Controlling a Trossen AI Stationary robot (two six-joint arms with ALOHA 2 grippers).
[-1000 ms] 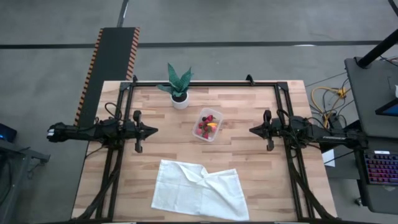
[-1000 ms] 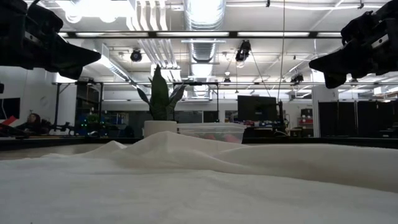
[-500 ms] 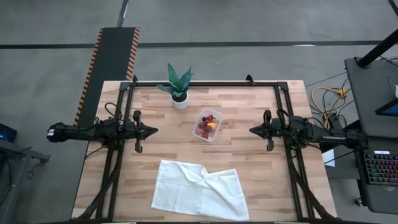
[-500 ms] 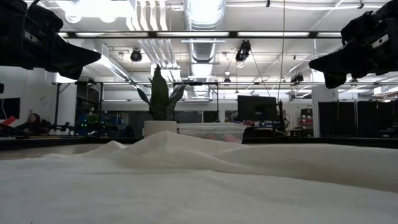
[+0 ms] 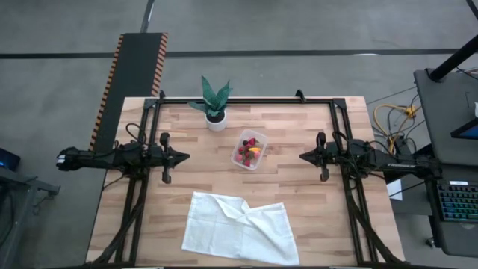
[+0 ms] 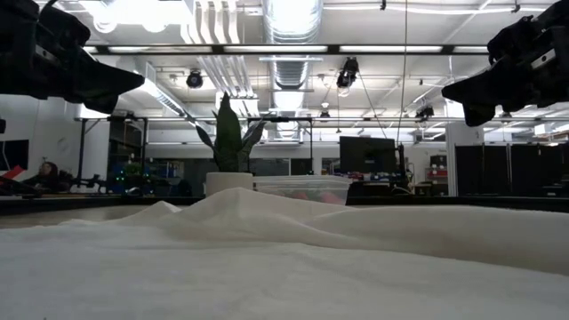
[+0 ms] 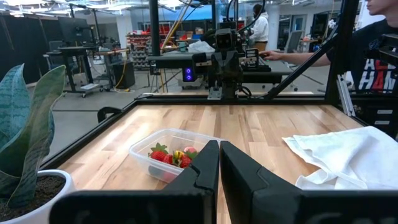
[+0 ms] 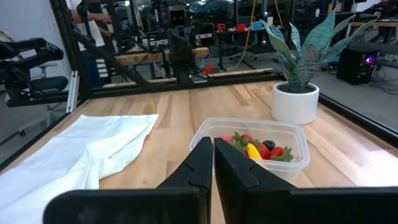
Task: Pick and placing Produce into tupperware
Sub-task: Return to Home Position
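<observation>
The clear tupperware stands on the wooden table's middle, also seen as tupperware and tupperware. Inside it lies the produce: red strawberry-like pieces, an orange-yellow piece and a dark berry. My left gripper hovers shut at the table's left, pointing level toward the tupperware. My right gripper hovers shut at the table's right, facing it. Both are well apart from the tupperware.
A green plant in a white pot stands at the far side, left of the tupperware. A crumpled white cloth lies by the near edge. Bare wood lies between each gripper and the tupperware. A person stands beyond the table's right side.
</observation>
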